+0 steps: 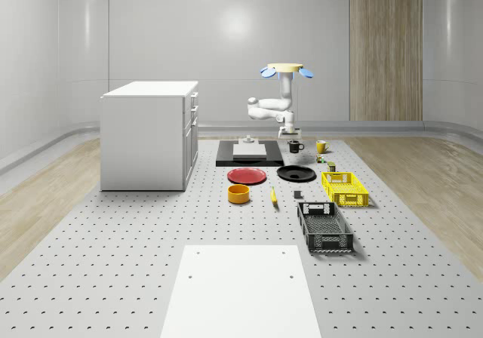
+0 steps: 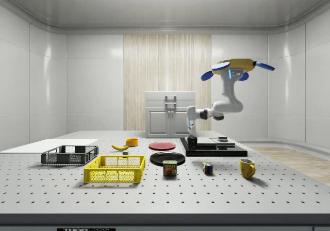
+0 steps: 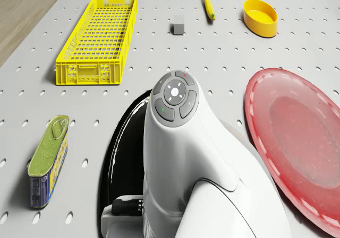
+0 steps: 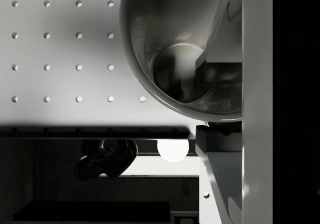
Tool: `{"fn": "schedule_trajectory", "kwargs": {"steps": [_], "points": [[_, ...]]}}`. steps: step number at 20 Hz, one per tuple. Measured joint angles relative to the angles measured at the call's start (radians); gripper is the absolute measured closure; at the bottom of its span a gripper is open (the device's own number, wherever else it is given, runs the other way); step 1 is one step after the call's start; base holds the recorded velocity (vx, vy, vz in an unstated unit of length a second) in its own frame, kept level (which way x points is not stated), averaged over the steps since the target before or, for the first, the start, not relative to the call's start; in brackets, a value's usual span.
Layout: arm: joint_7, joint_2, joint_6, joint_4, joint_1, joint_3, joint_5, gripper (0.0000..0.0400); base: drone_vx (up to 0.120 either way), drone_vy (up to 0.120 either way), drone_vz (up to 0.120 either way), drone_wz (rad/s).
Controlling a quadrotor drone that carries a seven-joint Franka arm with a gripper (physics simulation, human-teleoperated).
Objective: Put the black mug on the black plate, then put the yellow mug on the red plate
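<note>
Only the yellow mug waits on the perforated grey tabletop (image 1: 113,262) in the whole-scene view: the glossy black mug (image 1: 295,146) is held up in the white gripper (image 1: 290,133), the yellow mug (image 1: 321,146) beside it, with the round black plate (image 1: 296,173) and round red plate (image 1: 247,176) nearer the camera. The gripper is above the black mug, holding it from overhead. In the side view, the gripper (image 2: 192,133) hangs low by the dark slab (image 2: 214,149). In the wrist view, the black mug's open mouth (image 4: 182,59) lies directly below; how wide the gripper stands cannot be told.
</note>
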Motion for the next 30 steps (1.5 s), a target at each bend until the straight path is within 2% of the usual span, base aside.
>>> {"fn": "schedule_trajectory", "kwargs": {"steps": [30], "points": [[0.008, -0.041, 0.038, 0.002, -0.011, 0.003, 0.017, 0.029, 0.12, -0.009, 0.0, 0.0]]}}
